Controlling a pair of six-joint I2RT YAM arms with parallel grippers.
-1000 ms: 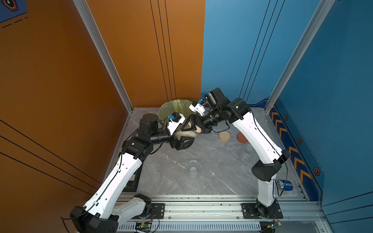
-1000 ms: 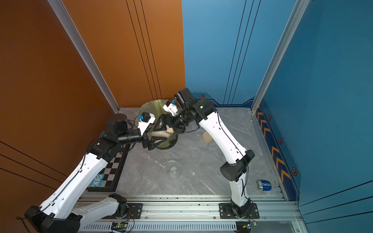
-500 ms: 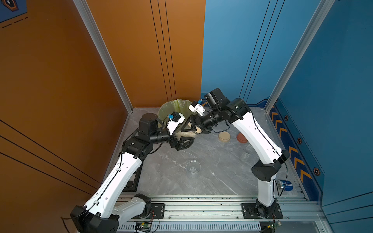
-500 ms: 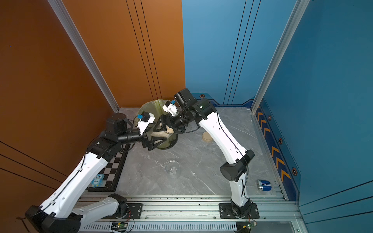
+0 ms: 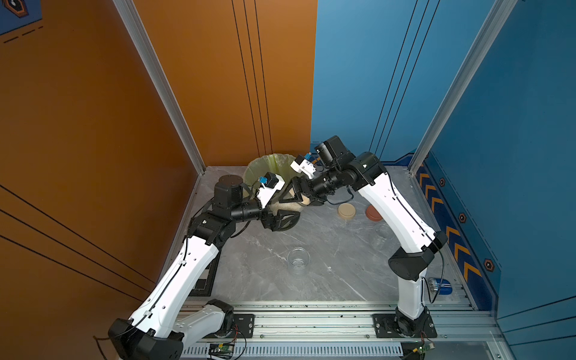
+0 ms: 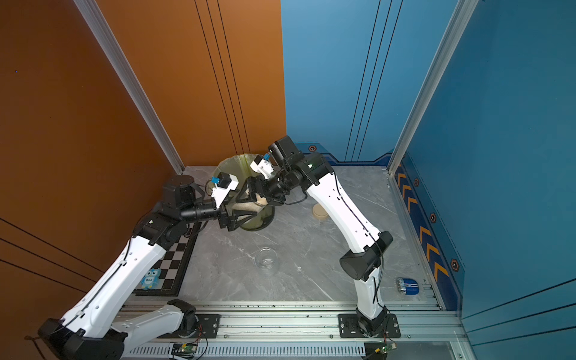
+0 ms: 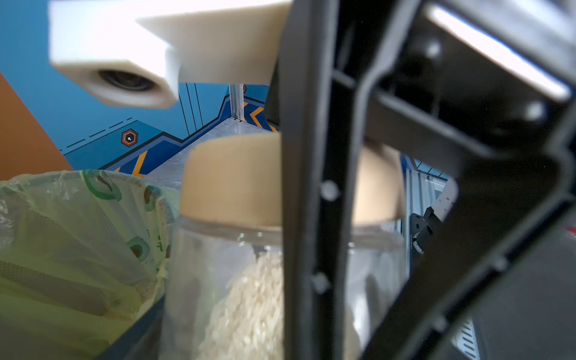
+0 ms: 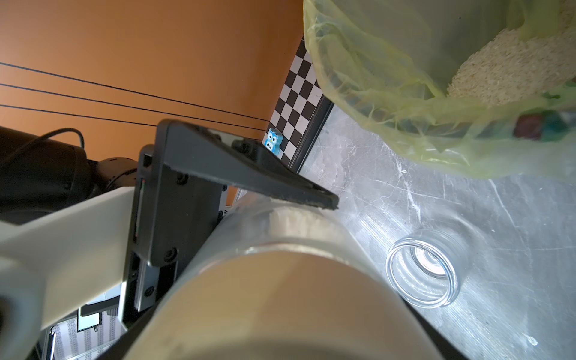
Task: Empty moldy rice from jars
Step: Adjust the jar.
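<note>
left gripper [image 5: 285, 209]: I am pinching the glass wall of the jar [image 7: 218, 280], just beside the bin [image 5: 265, 162] | right gripper [image 5: 300, 196]: I am clamping its beige lid [image 7: 230, 177] | moldy rice [image 7: 249, 311]: lying inside this jar, near the bin

In both top views you see little of the jar [image 5: 286, 204]: the left end effector [image 5: 282, 212] and the right end effector [image 5: 302, 198] cover most of it. In the right wrist view its beige lid [image 8: 280, 305] is blurred and cut by the edge. The right arm [image 6: 339, 205] hides the reddish-brown lid [image 5: 372, 213] in a top view.
</note>
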